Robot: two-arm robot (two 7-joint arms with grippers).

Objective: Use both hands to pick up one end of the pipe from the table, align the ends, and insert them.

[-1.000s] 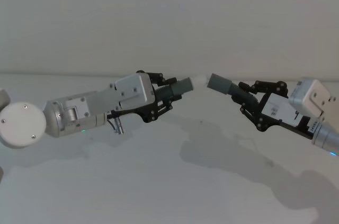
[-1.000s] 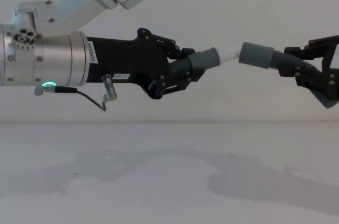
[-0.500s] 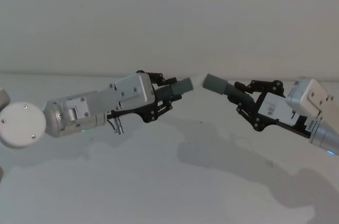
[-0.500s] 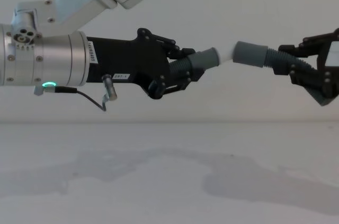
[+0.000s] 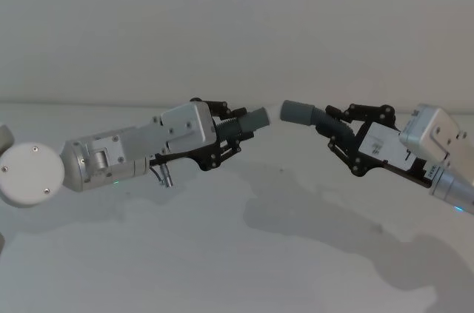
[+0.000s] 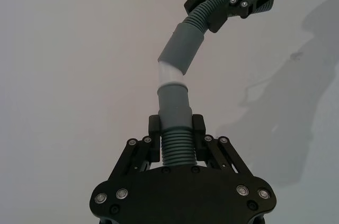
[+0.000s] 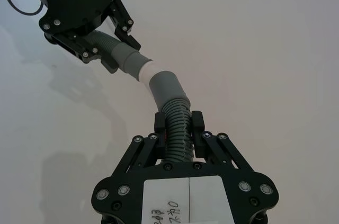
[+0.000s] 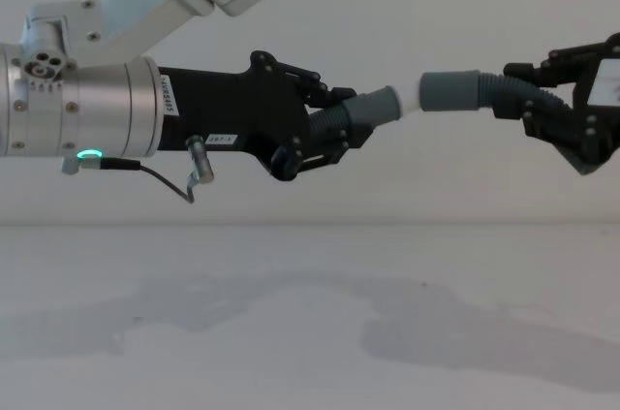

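Both pipe pieces hang in the air above the white table (image 5: 222, 261). My left gripper (image 5: 229, 132) (image 8: 334, 125) (image 6: 176, 128) is shut on the ribbed part of the shorter piece (image 6: 175, 147). That piece's grey cuff (image 8: 373, 107) ends in a white tip (image 8: 410, 103) (image 6: 170, 73). My right gripper (image 5: 338, 128) (image 8: 523, 106) (image 7: 180, 124) is shut on the ribbed part of the other piece (image 7: 176, 123). Its wider grey cuff (image 5: 298, 112) (image 8: 451, 92) (image 7: 164, 86) meets the white tip at its mouth, at a slight angle to the shorter piece's cuff.
The table (image 8: 291, 332) below carries only the arms' shadows. A plain pale wall stands behind. My left arm's silver wrist with a green ring light (image 8: 89, 153) sits large at the chest view's left.
My right gripper has moved left and slightly up with its piece, levelling it. The gap has closed: the wide cuff now reaches the white tip. My left gripper has stayed still.
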